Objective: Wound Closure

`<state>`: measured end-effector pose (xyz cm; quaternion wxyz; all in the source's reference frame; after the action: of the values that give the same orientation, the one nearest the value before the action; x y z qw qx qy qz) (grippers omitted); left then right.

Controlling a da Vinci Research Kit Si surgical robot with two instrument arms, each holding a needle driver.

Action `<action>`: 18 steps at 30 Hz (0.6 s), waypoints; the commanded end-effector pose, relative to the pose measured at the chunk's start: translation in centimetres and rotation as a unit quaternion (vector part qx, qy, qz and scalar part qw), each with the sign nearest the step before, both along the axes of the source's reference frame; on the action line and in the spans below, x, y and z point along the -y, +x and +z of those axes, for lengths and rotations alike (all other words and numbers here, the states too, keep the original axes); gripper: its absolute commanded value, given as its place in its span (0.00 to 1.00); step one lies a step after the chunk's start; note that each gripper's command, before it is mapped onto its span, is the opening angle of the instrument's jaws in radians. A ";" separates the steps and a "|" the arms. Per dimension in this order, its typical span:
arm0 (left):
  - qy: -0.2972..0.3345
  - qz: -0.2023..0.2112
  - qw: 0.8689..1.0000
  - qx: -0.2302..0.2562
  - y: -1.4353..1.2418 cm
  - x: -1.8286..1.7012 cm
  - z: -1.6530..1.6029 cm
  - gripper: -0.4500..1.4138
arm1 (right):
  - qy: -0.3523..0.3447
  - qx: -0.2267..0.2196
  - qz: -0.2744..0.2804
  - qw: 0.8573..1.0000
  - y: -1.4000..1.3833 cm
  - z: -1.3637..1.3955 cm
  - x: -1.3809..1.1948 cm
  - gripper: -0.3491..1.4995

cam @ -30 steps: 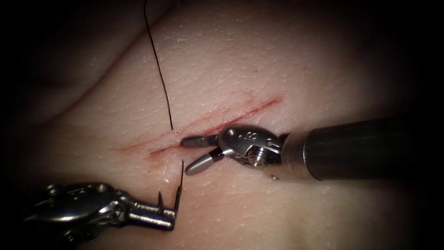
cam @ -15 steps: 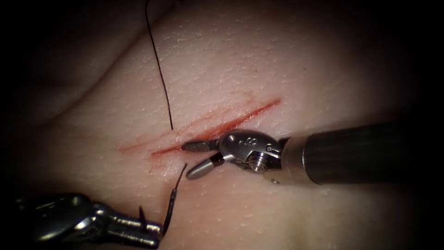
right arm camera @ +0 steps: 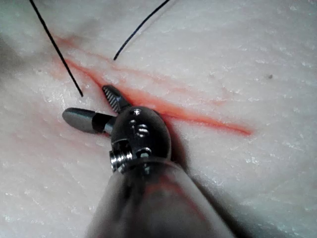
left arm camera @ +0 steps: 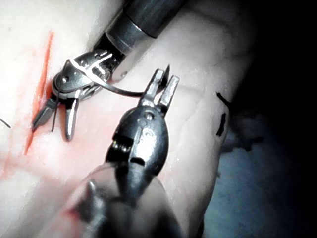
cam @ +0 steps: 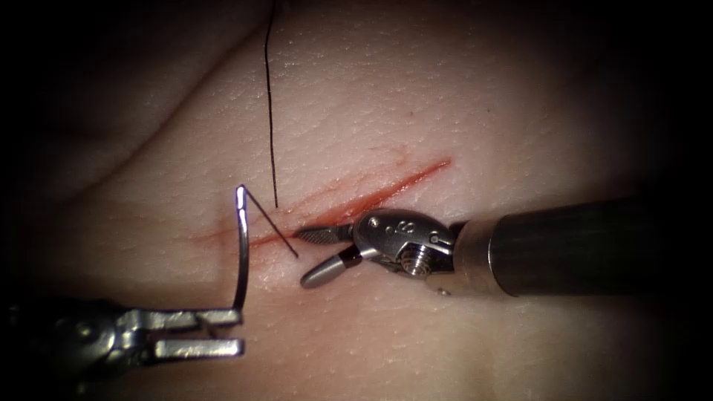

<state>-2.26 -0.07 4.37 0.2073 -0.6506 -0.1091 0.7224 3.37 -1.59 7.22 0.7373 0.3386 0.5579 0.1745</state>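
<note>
While the left tool [cam: 215,332] pinches the needle [cam: 243,249] near one end, clear of the tissue [cam: 445,96]; thread [cam: 270,111] enters beside the cut [cam: 371,197]; right tool [cam: 312,256] spread, holding nothing.

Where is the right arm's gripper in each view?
Endoscope view: right gripper, open and empty, at centre, upper tip on the cut.
Left wrist view: right gripper beyond the left gripper, which holds the needle near one end, free of the tissue.
Right wrist view: right gripper, one tip on the cut.
Shared landmark: the red cut.
</note>
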 end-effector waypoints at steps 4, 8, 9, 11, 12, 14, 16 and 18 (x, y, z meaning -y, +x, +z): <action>-0.039 -0.005 0.999 -0.027 -0.01 0.00 -0.01 0.00 | 0.000 -0.001 0.000 1.000 0.06 0.01 0.05 0.67; -0.058 -0.020 0.998 -0.034 0.06 -0.07 -0.08 0.00 | -0.011 -0.006 -0.002 1.000 0.04 -0.06 0.01 0.70; -0.060 -0.020 0.997 -0.034 0.08 -0.08 -0.10 0.00 | -0.013 -0.006 -0.001 1.000 0.03 -0.08 0.00 0.70; -0.068 -0.023 0.997 -0.030 0.12 -0.09 -0.15 0.00 | -0.018 -0.006 -0.001 1.000 0.02 -0.15 -0.04 0.74; -0.070 -0.023 0.997 -0.027 0.13 -0.09 -0.17 0.00 | -0.022 -0.006 0.001 1.000 0.02 -0.19 -0.06 0.75; -0.076 -0.023 0.997 -0.022 0.15 -0.08 -0.22 0.00 | -0.029 -0.009 0.004 1.000 0.02 -0.28 -0.12 0.75; -0.079 -0.022 0.997 -0.016 0.16 -0.08 -0.27 0.00 | -0.032 -0.011 0.006 0.999 0.03 -0.37 -0.17 0.75; -0.081 -0.021 0.996 -0.009 0.15 -0.07 -0.32 0.00 | -0.032 -0.014 0.008 0.999 0.05 -0.46 -0.22 0.75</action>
<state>-2.06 0.06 3.97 0.1665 -0.6627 -0.0318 0.7294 3.35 -1.32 6.73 0.7398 0.3108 0.5757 0.1572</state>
